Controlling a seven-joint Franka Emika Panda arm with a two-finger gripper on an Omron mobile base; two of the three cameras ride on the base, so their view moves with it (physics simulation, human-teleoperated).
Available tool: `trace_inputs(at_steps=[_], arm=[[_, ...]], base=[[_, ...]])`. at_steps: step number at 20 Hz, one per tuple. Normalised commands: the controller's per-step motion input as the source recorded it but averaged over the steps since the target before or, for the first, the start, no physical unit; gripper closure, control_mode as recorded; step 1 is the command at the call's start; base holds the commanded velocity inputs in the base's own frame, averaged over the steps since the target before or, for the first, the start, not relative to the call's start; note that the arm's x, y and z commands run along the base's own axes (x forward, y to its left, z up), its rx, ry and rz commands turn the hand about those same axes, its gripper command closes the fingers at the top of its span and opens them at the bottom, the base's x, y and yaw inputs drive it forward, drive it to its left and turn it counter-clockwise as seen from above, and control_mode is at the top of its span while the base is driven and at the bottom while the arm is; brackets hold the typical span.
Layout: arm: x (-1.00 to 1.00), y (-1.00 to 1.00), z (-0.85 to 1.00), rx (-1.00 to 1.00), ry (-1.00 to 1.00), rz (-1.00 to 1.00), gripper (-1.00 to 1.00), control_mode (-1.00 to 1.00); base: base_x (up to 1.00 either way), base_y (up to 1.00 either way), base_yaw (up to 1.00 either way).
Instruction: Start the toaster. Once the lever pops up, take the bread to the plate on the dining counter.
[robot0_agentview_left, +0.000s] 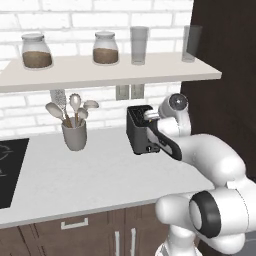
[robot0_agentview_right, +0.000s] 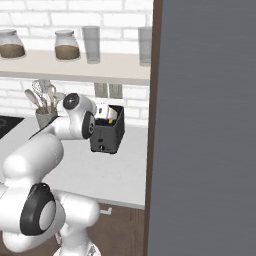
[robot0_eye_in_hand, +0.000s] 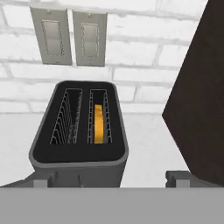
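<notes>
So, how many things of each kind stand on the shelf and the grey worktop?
Glass jars with brown filling: 2
Clear drinking glasses: 2
Grey utensil cup: 1
Dark grey two-slot toaster: 1
Total: 6

1. Toaster on light counter, near brick wall.
2. Arm's wrist over toaster top; end effector hidden, state can't tell.
3. Utensil crock left of toaster, well apart.
4. Shelf above w/ 2 jars, 2 glasses.
5. Cooktop at left edge.
</notes>
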Motion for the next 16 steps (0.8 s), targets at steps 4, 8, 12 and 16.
trace_inputs(at_steps=[4,8,12,16], arm=[[0.0,0.03,0.0,0.11,-0.28,-0.11,-1.0,-1.0],[0.03,0.0,0.04,0.11,-0.06,-0.07,-1.0,-1.0],[0.02,0.02,0.28,0.1,0.02,-0.01,-1.0,-1.0],[0.0,0.04,0.32,0.08,0.11,0.0,-1.0,-1.0]], base=[[0.0,0.0,0.0],[0.0,0.0,0.0],[0.0,0.0,0.0],[0.0,0.0,0.0]])
